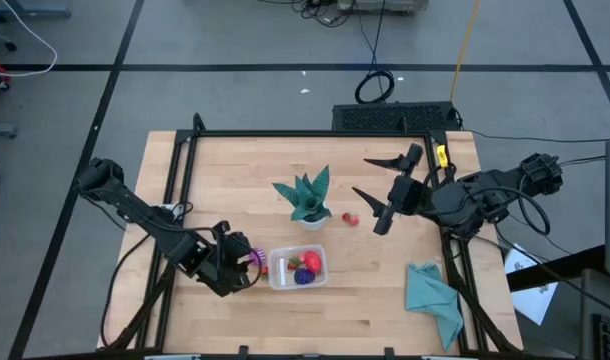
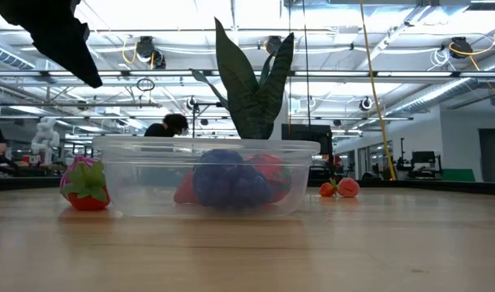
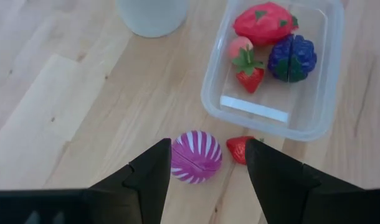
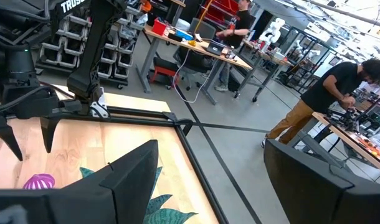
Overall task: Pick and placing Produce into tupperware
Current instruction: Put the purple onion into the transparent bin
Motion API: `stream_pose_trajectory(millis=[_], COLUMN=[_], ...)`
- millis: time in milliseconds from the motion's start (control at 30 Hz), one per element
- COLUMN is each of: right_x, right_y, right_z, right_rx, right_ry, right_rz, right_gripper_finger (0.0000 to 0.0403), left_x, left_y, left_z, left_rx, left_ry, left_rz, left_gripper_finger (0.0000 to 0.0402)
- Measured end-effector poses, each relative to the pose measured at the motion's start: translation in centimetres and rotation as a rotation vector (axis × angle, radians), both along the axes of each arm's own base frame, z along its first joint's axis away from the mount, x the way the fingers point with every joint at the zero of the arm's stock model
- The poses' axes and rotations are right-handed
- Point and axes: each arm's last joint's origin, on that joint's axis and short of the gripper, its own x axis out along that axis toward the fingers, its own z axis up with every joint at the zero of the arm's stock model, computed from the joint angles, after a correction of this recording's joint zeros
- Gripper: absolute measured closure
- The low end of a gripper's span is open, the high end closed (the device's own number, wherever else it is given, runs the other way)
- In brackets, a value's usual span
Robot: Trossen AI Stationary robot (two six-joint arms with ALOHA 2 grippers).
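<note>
The clear tupperware point(image 1: 298, 268) stands near the table's middle. In the left wrist view the tupperware point(image 3: 314, 118) holds a larger red piece point(image 3: 263, 22), a strawberry point(image 3: 249, 74) and a dark purple piece point(image 3: 291, 57). A pink-purple striped ball point(image 3: 195, 157) and another strawberry point(image 3: 240, 149) lie on the wood just left of it. My left gripper point(image 3: 209, 144) is open and hovers above the ball point(image 1: 255, 257), clear of it. My right gripper point(image 1: 360, 175) is open and raised right of the plant. A small red fruit point(image 1: 350, 217) lies beside the pot.
A teal spiky plant point(image 1: 307, 200) in a white pot stands at the table's middle, just beyond the tupperware. A teal cloth point(image 1: 433, 295) lies at the near right corner. A black frame point(image 1: 285, 133) runs along the far edge. People work in the room behind.
</note>
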Motion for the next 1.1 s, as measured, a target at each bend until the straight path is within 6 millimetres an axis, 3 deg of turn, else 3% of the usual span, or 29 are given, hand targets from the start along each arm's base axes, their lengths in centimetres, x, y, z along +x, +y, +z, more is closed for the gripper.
stream_pose_trajectory(millis=[167,567,1100], right_x=[0.0,0.0,0.0], right_y=[0.0,0.0,0.0], right_z=[0.0,0.0,0.0], right_rx=[0.0,0.0,-0.011], right_ry=[0.0,0.0,0.003], right_rz=[0.0,0.0,0.003], right_gripper_finger=[0.0122,0.0122,0.0122], left_x=[0.0,-0.1,-0.9], left_y=[0.0,0.2,1.3], left_z=[0.0,-0.6,-5.8], left_rx=[0.004,0.061,-0.035], left_ry=[-0.002,-0.005,0.002], left_rz=[0.002,-0.01,0.014], left_gripper_finger=[0.0175,0.0058,0.005])
